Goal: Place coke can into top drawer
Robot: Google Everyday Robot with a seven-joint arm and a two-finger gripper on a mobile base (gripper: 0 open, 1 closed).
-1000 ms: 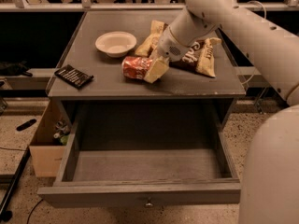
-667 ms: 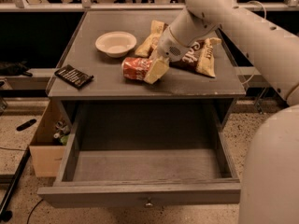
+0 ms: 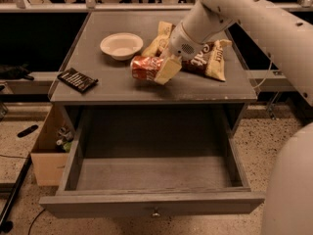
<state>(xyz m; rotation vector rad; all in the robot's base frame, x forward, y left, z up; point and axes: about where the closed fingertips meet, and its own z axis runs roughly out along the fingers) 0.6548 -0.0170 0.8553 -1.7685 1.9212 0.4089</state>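
The coke can [image 3: 144,67], red with white lettering, is held on its side just above the grey cabinet top [image 3: 107,89], near the front middle. My gripper [image 3: 157,69] reaches down from the upper right and is shut on the can's right end. One cream finger [image 3: 167,70] shows in front of the can; the other is hidden behind it. The can looks slightly raised off the surface. The top drawer [image 3: 98,203] is pulled fully open below, its grey inside bare, with a small round knob [image 3: 155,213] on the front panel.
A white bowl [image 3: 121,45] sits at the back left of the top. Brown-and-cream chip bags [image 3: 209,58] lie just behind my gripper. A black flat packet [image 3: 77,80] lies at the left edge. A tan cardboard box [image 3: 46,153] stands on the floor, left of the drawer.
My gripper and the coke can have shifted slightly upward together. Everything else is unchanged.
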